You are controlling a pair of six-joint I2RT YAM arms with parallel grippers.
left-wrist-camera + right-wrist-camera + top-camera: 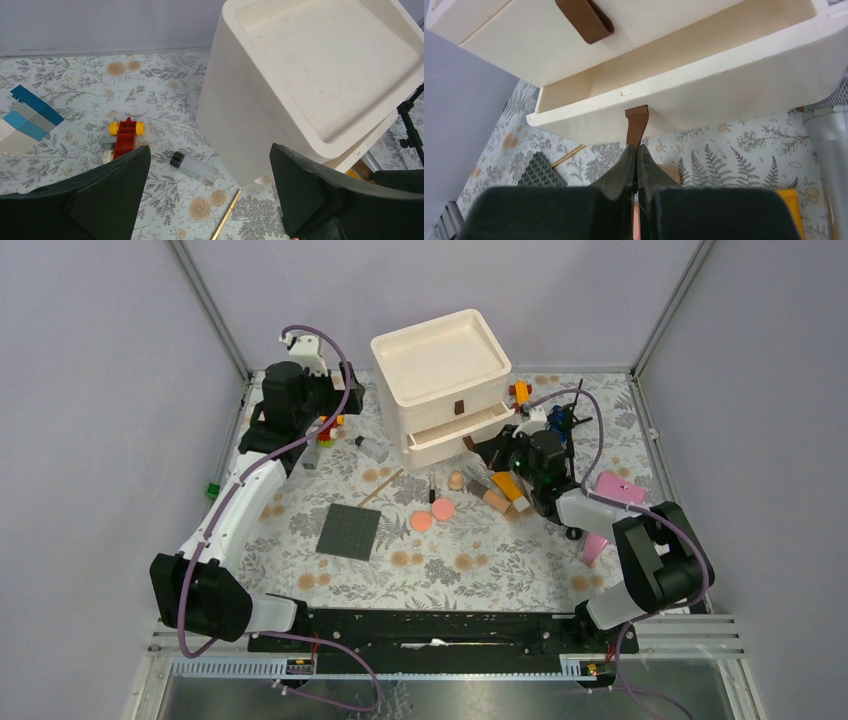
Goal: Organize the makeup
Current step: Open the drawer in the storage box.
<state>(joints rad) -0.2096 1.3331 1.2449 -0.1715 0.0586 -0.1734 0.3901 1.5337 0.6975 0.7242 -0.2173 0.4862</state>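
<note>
Above the table, top view: right gripper (pixel 475 446) sits at the front of the drawer unit (pixel 430 408), on its lower drawer (pixel 450 438), which is partly pulled out. The makeup lies loose on the table (pixel 480 560), none of it stowed as far as I can see. Two salmon discs (pixel 443 508) and the orange tube (pixel 507 485) are just on the near side of that gripper, the clear bottle (pixel 372 448) well off to its left. Step in hand, as I read it: opening the drawer, sorting not yet begun.

Left wrist view: left gripper (pixel 210 149) is spread wide, nothing in it. Clear bottle (pixel 195 168), black cap, lies on its side straight ahead between the fingers, beside the unit's wall. Thin brush (pixel 227 216) is a bit nearer. Red toy car (pixel 125 137) is ahead-left and not ours.

Right wrist view: right gripper (pixel 636 152) is clamped fully closed on the brown pull tab (pixel 636 120) of the lower drawer (pixel 684 95). Drawer interior looks empty, though only a strip of it shows. Silver-grey tube (pixel 830 150) is to the gripper's right.

Next: pull straight back along the drawer axis until the gap takes a tube, release the tab, then send the left gripper for the bottle. Risk: the tab is thin, and the unit may slide instead of the drawer.

Writing: no brand, label or text legible in any view.
</note>
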